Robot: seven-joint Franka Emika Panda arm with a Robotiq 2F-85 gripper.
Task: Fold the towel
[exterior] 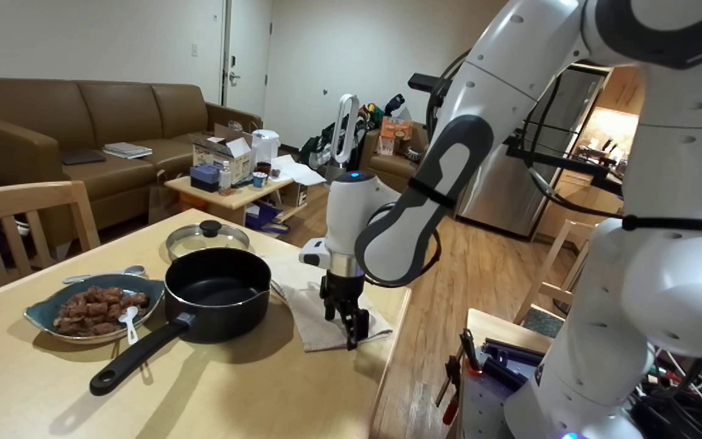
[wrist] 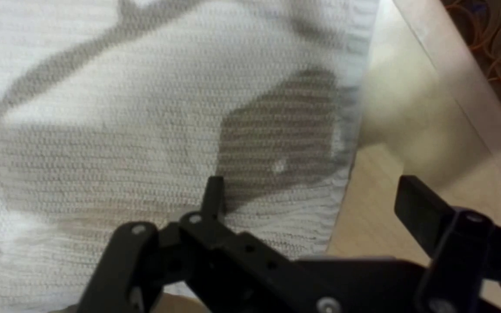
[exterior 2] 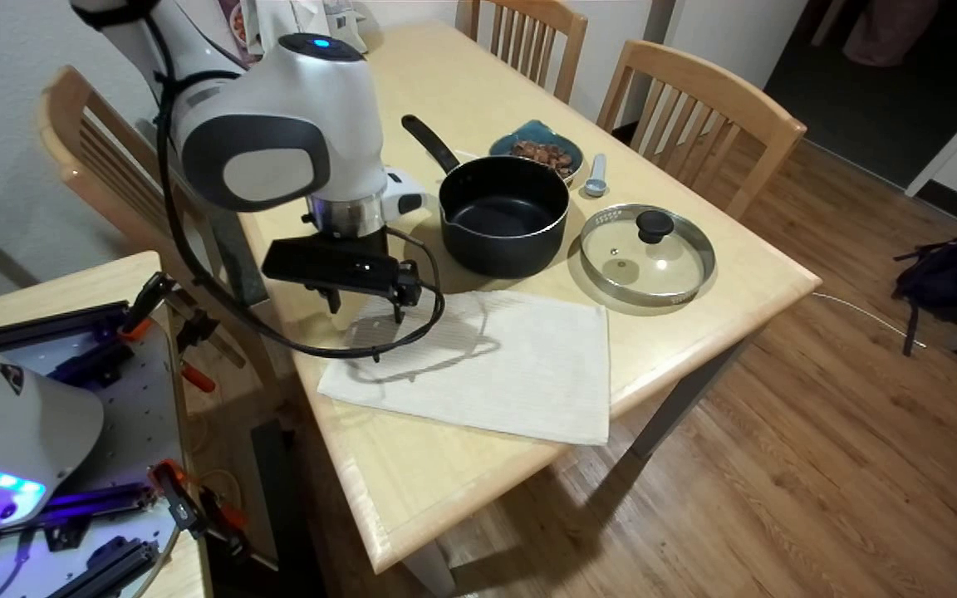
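The off-white towel point(exterior 2: 528, 365) lies spread nearly flat on the table corner, with light wrinkles close to the gripper. It also shows in an exterior view point(exterior: 309, 308), partly behind the gripper, and it fills much of the wrist view point(wrist: 146, 148). My gripper point(wrist: 311, 184) is open and points down over the towel's side edge. In the wrist view one finger is over the cloth and one is over bare wood past the edge, with nothing held between them. The gripper also shows in both exterior views point(exterior: 342, 332) point(exterior 2: 367, 311). Whether the fingertips touch the cloth or table cannot be told.
A black saucepan point(exterior: 217, 305) stands beside the towel, its handle pointing away. A glass lid point(exterior 2: 649, 257) lies near the towel. A blue dish of food point(exterior: 95, 311) and a measuring spoon point(exterior 2: 596, 176) are farther off. The table edge point(wrist: 463, 82) runs close to the gripper.
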